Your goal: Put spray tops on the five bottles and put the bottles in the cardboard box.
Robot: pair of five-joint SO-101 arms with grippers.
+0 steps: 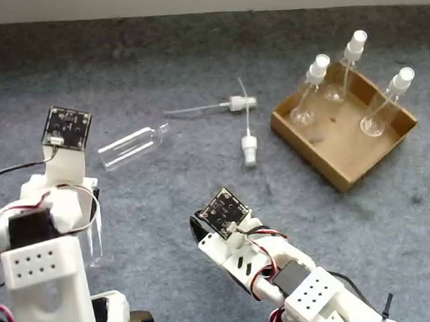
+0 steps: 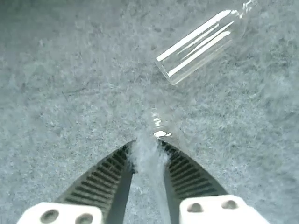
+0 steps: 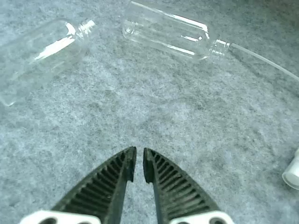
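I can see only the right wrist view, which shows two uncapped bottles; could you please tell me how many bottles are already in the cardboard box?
Observer: Three bottles stand upright in the cardboard box, each one capped.
Operator: Thank you. What is lying loose out there?
Observer: Two spray tops lie between the lying bottle and the box, the second a little nearer the robot.
Operator: And where is the box?
Observer: To the robot's right, beyond both loose tops.
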